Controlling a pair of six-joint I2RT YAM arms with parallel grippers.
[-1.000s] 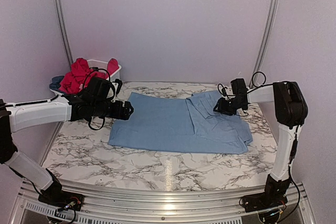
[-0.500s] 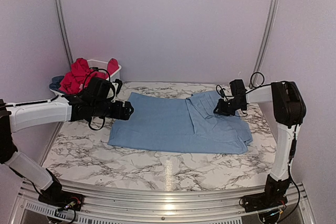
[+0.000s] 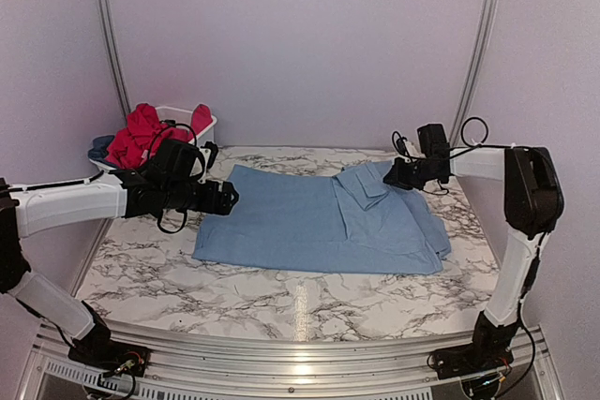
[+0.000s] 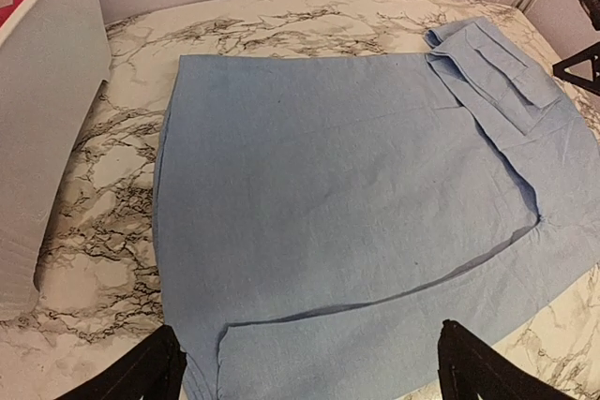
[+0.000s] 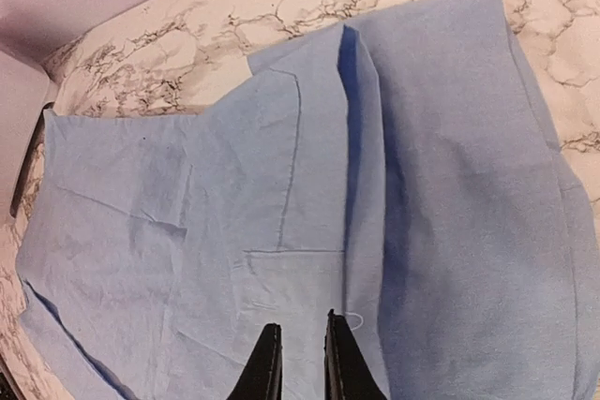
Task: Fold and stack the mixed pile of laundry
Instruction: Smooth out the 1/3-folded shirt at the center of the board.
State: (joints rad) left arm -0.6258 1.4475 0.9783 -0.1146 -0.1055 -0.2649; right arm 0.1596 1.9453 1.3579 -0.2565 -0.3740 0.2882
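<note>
The light blue shirt (image 3: pixel 309 222) is laid flat on marble, one side folded inward. The left gripper (image 4: pixel 309 334) is held wide apart, and the right gripper (image 5: pixel 302 348) is pinched on the fold.

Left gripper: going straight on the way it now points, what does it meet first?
Probably the large light blue cloth shirt lying flat just ahead of the open left gripper; height above it is unclear.

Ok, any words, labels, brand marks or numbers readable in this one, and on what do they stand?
None: no view shows any legible text.
The light blue shirt, the white basket and the marble table carry no visible print, tag or number.
</note>
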